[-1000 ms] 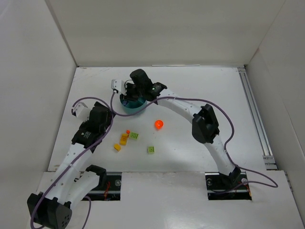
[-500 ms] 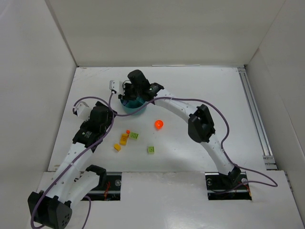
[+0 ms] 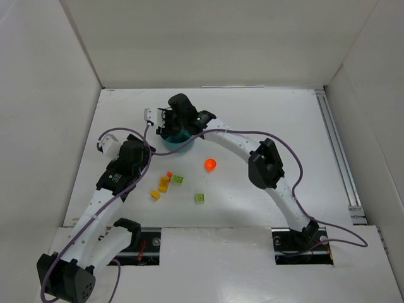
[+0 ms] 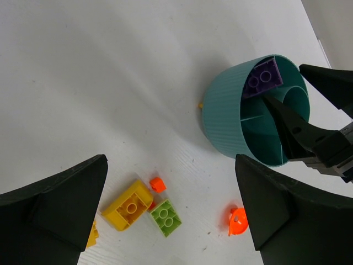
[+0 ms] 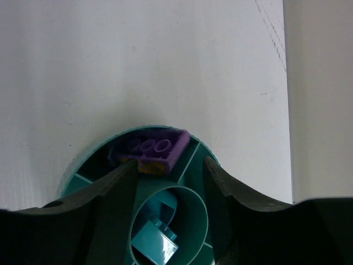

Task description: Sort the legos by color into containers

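The teal dish (image 3: 180,142) stands at the table's middle left. My right gripper (image 3: 170,128) hangs over it, open and empty, its jaws either side of the central well (image 5: 170,163). A purple brick (image 5: 151,147) lies tilted in the far wedge on top of something yellow (image 5: 150,165). A teal brick (image 5: 157,245) lies in the central well. My left gripper (image 3: 140,158) is open and empty (image 4: 170,161) above the loose bricks. Those are a yellow brick (image 4: 128,205), a lime brick (image 4: 166,217), a tiny orange piece (image 4: 158,184) and the rounded orange-red piece (image 4: 238,221).
A second lime brick (image 3: 200,198) and a second small yellow brick (image 3: 155,195) lie nearer the front edge. White walls enclose the table on the left, back and right. A rail (image 3: 338,151) runs along the right side.
My right gripper has shifted slightly left over the dish. The left arm and the loose bricks have not visibly moved.
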Robot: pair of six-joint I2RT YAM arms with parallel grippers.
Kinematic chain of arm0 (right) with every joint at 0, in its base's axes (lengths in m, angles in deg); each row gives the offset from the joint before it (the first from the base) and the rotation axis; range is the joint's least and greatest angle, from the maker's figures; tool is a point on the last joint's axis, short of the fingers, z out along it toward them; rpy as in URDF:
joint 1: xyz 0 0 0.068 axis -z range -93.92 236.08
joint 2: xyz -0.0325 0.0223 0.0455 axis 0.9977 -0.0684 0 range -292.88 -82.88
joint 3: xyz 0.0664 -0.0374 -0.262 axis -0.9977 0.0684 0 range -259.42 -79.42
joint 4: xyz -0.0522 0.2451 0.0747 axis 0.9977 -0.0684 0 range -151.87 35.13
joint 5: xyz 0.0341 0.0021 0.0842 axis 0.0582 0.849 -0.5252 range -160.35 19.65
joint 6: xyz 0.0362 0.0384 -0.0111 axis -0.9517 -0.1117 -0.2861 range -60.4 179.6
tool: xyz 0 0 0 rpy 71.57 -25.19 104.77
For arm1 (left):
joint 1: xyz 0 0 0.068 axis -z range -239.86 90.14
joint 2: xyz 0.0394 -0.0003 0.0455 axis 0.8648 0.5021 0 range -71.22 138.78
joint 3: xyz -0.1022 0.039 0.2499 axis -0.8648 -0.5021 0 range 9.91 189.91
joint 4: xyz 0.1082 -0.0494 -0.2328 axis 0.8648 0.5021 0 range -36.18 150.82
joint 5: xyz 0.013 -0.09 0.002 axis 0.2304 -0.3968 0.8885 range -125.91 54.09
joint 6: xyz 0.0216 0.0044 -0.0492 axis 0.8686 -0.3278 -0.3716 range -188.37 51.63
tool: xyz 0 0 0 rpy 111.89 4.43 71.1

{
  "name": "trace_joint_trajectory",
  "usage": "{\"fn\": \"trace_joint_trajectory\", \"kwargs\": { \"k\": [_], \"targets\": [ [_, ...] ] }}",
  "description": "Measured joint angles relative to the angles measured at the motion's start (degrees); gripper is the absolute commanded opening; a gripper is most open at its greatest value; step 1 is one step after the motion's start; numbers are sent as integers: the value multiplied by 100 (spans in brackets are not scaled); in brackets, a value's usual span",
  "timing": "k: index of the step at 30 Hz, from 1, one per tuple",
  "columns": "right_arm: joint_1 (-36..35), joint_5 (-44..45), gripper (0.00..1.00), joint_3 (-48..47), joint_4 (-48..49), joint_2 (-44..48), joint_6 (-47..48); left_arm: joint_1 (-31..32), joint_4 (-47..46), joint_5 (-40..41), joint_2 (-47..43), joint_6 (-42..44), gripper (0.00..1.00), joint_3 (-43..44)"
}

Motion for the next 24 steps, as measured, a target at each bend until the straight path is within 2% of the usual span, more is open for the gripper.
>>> {"fn": "trace_joint_trajectory", "kwargs": {
  "k": [6,9,11,19,24],
  "targets": [
    [-4,-118,64,11,11,20,9,0,-9,-142,0,76,100,-11],
    [-7,-162,81,212,39,221,-24,0,-35,-278,0,192,100,-11],
    [-7,-140,100,599,162,577,-96,0,-79,-391,0,286,100,-11],
    [-24,697,100,2944,1126,2981,-710,24,-584,-1226,2,837,100,-304],
    [157,1143,100,4824,1919,4693,-1300,363,-686,-1537,70,1040,100,-387]
  ]
}}
